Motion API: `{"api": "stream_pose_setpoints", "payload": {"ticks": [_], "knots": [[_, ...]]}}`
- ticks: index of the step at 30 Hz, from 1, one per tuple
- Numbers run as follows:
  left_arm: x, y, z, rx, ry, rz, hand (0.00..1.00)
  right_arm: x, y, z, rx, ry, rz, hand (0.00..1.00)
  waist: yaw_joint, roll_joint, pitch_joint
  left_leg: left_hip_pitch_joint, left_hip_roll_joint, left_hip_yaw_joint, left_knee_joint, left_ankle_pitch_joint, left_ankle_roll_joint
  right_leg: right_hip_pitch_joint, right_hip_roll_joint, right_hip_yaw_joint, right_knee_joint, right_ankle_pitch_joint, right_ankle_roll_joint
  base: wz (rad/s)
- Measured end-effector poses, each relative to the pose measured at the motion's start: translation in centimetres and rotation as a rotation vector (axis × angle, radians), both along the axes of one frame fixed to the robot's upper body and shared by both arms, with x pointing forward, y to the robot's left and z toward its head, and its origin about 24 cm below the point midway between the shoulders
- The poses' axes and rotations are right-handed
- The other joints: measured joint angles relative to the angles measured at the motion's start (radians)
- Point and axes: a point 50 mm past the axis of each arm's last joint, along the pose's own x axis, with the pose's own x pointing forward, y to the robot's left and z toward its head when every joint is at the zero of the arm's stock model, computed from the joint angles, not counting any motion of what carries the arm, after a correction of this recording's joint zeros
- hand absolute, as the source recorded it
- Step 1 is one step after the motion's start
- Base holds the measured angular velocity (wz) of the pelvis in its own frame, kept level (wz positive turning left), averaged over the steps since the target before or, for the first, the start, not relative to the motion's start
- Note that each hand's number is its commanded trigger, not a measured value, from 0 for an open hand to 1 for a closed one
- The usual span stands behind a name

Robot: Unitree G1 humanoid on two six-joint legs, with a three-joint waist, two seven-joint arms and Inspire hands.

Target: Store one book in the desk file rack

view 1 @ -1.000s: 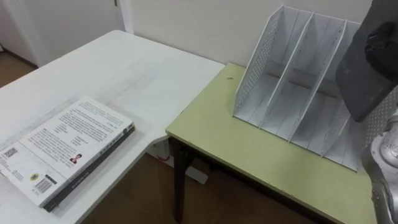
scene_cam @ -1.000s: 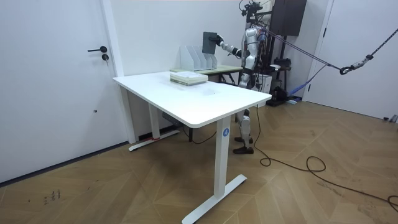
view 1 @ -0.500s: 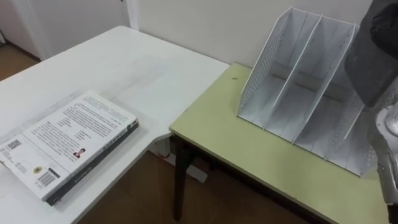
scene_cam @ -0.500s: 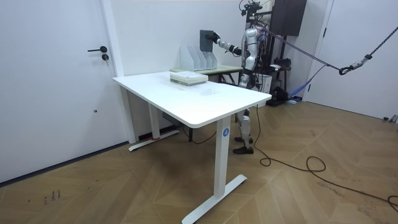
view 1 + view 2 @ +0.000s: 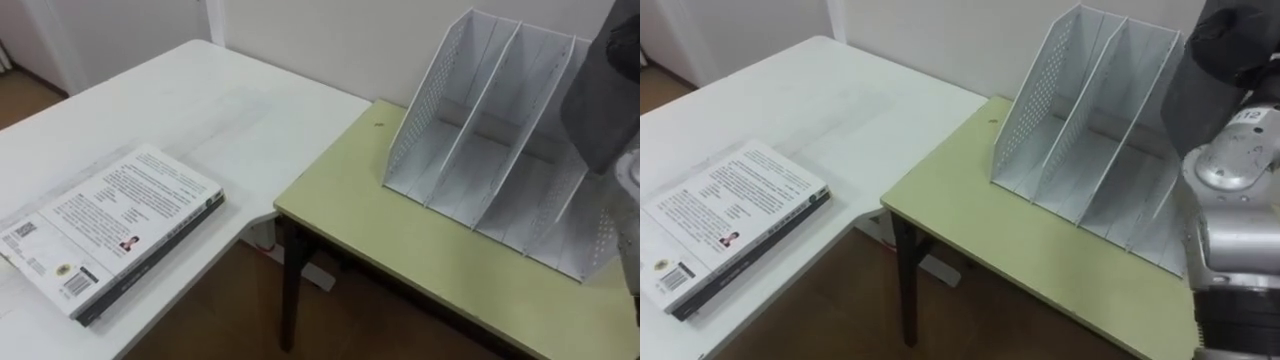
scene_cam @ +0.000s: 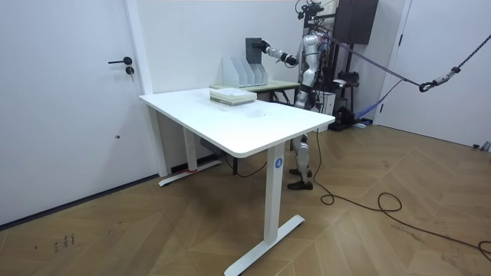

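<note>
Nearest, at lower left: flat stack of books [image 5: 110,235] on the white table [image 5: 230,120], printed pale cover uppermost, darker volume beneath, near corner cut off by the frame edge. Just beyond the table's corner: green desk [image 5: 400,250], set close beside the table, near edge cut off at the bottom right. Toward the back of that desk: white file rack [image 5: 480,130] with perforated side walls and slanted dividers, open compartments facing the camera, right-hand end hidden behind the arm. At far right, coming in from the lower right edge: right hand [image 5: 1240,60], closed on a dark book [image 5: 1185,100] and holding it upright in the air in front of the rack's right-hand end. Dark fingers hard to separate from the dark cover; top of the book cut off by the frame. Contact between book and rack impossible to judge from the eye views. In the room view: robot standing beyond the white table beside the green desk, right arm stretched toward the room view's left, dark book raised above the rack and outside every compartment.
</note>
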Motion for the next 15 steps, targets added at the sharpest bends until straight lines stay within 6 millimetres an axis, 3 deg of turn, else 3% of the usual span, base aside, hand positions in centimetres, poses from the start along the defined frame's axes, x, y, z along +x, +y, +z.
{"api": "stream_pose_setpoints", "payload": {"ticks": [6,15], "knots": [[-0.1,0.7,0.1,0.008,0.021,-0.002,0.00,0.7,-0.7,-1.7,0.046,0.100,-0.028,1.00,-0.001,-0.025,-0.0045,0.002,0.000,-0.009,0.008,0.000,0.000,0.006,-0.001,-0.004,0.000,0.003,-0.001,0.01],[-0.1,0.6,0.2,0.001,0.030,0.000,0.00,1.8,-1.2,-2.6,0.160,0.172,-0.024,1.00,-0.001,-0.021,-0.0049,-0.001,-0.001,-0.014,0.018,0.000,0.001,0.012,-0.001,-0.007,-0.003,0.004,0.000,0.01]]}}
